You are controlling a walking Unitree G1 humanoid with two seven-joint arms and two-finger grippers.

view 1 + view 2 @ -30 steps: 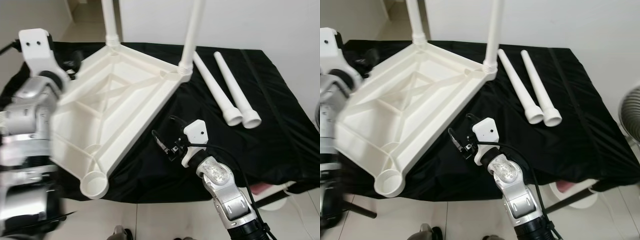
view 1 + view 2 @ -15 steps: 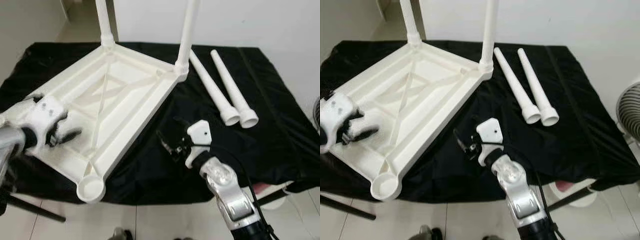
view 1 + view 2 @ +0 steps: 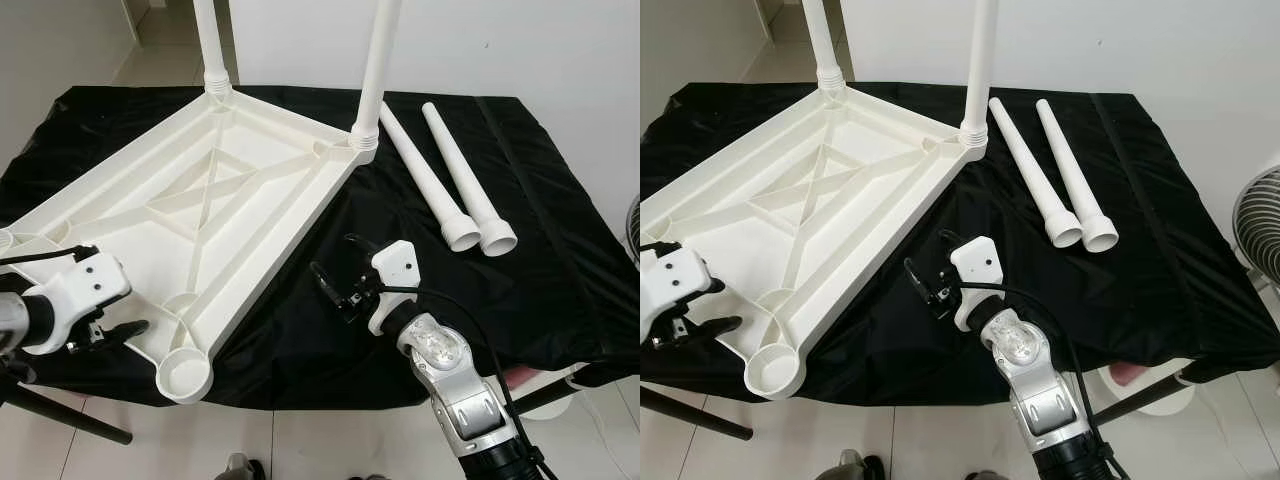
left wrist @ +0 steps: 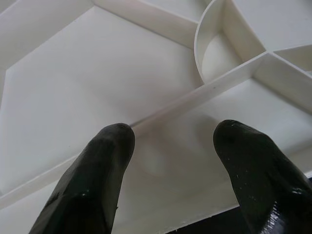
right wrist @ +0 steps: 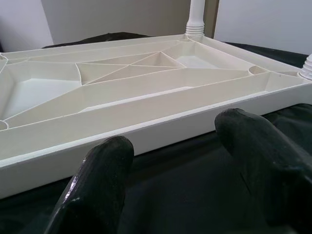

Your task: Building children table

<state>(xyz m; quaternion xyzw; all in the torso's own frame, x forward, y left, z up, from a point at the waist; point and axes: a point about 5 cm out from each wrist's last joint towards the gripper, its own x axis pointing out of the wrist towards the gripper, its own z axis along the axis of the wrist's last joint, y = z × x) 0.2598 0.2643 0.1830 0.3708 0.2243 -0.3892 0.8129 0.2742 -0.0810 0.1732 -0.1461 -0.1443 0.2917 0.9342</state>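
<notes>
Floor: pale tiles [image 3: 330, 445] show at the near edge, in front of the bench.
Right claw: right claw [image 3: 333, 283] hovers low over the black cloth just beside the tabletop's long near-right edge; in the right wrist view its two fingers [image 5: 100, 185] stand apart with nothing between them.
Left claw: left claw [image 3: 112, 333] sits at the tabletop's near-left edge, close to the empty corner socket; in the left wrist view its fingers [image 4: 97, 175] are spread apart above a white rib, gripping nothing.
Bench: bench [image 3: 560, 250] is draped in black cloth that covers it edge to edge.
Tabletop: one white plastic tabletop [image 3: 190, 235] lies upside down on the left half of the bench, its ribbed underside up.
Sockets: near corner socket [image 3: 186, 377] is a round cup holding nothing.
Fitted legs: two white legs stand upright in the far corners, one at the far left [image 3: 210, 45], one at the far right [image 3: 378, 65].
Loose legs: two more legs [image 3: 425, 175] [image 3: 462, 180] lie side by side on the cloth to the right of the tabletop, wide ends toward the robot.
Room: white wall [image 3: 500, 40] behind the bench; part of a fan grille [image 3: 1260, 225] at the right edge.
</notes>
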